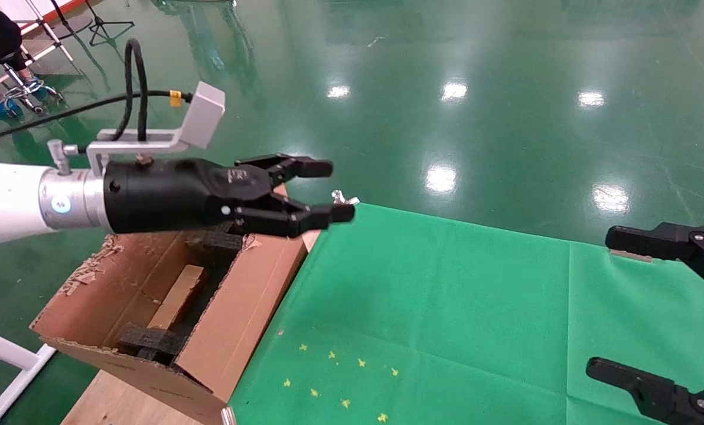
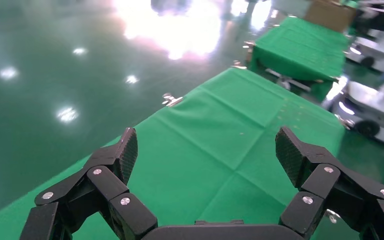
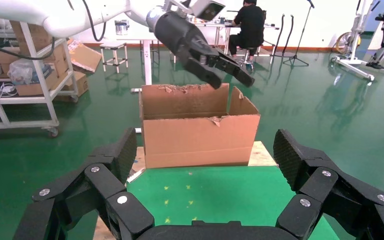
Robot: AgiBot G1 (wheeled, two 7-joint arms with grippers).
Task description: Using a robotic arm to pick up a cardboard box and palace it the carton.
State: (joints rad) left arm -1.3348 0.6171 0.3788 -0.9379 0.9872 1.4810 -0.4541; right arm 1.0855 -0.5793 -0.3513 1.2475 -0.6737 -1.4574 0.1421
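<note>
Jaws wide open, empty | robotic arm [image 1: 296, 195] above carton [image 1: 234, 319] | cardboard box [image 1: 176, 298] inside, below

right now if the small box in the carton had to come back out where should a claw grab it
From above, across its narrow width: the cardboard box lies long and slim in the carton, dark foam at its ends, upright walls blocking the sides. The left claw hangs open above.

A robotics lab hall: glossy green floor [image 1: 505, 88], equipment racks [image 3: 25, 85], a seated worker [image 3: 250, 22] at benches
</note>
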